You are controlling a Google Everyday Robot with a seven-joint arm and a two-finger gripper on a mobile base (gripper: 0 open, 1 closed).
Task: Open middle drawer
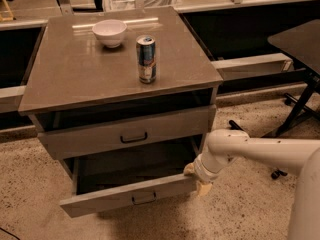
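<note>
Cream gripper [196, 179] half-hidden at middle drawer [125, 198]

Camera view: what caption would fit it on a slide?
Robot's gripper at the right end of the middle drawer, which stands pulled out.

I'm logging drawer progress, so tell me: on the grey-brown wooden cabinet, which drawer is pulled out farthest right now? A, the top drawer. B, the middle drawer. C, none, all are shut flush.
B: the middle drawer, grey-brown with a small black bar handle, juts well past the top drawer above it and shows its dark inside. The robot's gripper sits at the right end of its front.
</note>
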